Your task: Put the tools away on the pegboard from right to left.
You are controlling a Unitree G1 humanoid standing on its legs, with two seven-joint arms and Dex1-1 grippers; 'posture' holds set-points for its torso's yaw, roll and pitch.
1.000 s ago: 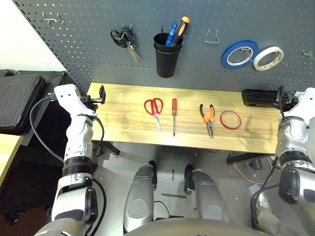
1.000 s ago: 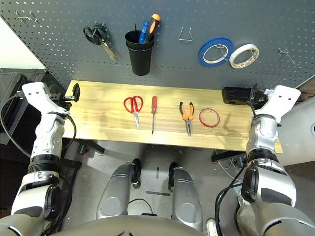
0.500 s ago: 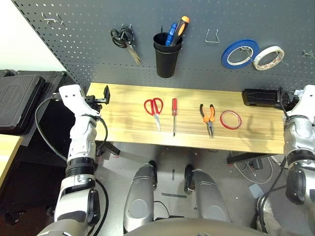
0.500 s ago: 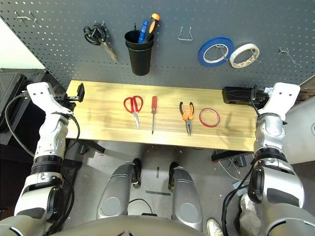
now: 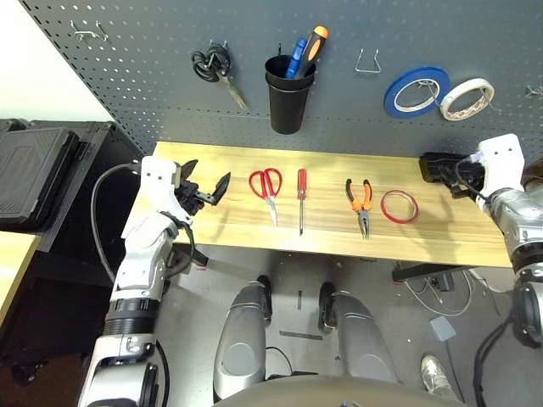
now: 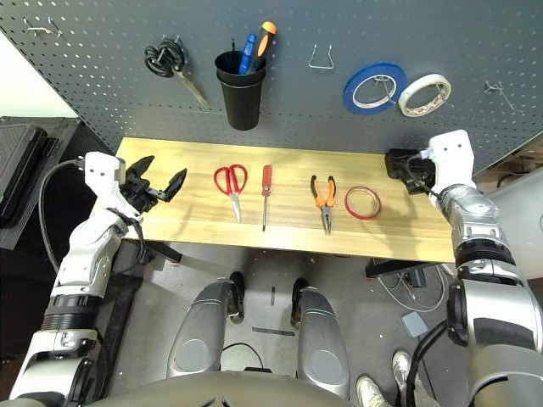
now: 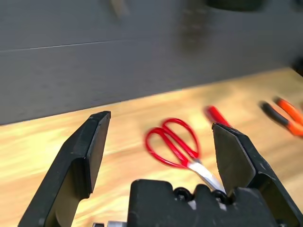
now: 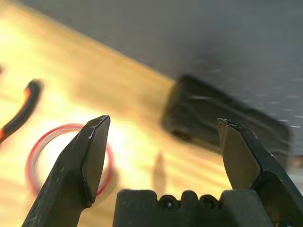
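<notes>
Left hand [image 5: 206,188]: fingers spread wide, nothing held, over the counter's [image 5: 322,242] left end.
Right hand [image 8: 163,142]: fingers spread wide, nothing held.
Red tape ring [image 5: 398,206]: flat on the counter, at 9 o'clock of the right hand.
Red-handled scissors [image 5: 266,189]: at 3 o'clock of the left hand.

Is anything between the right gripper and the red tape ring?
Nothing visible. The right gripper is open at the table's right end, and only bare wood separates it from the red tape ring. The pliers lie beyond the ring.
</notes>
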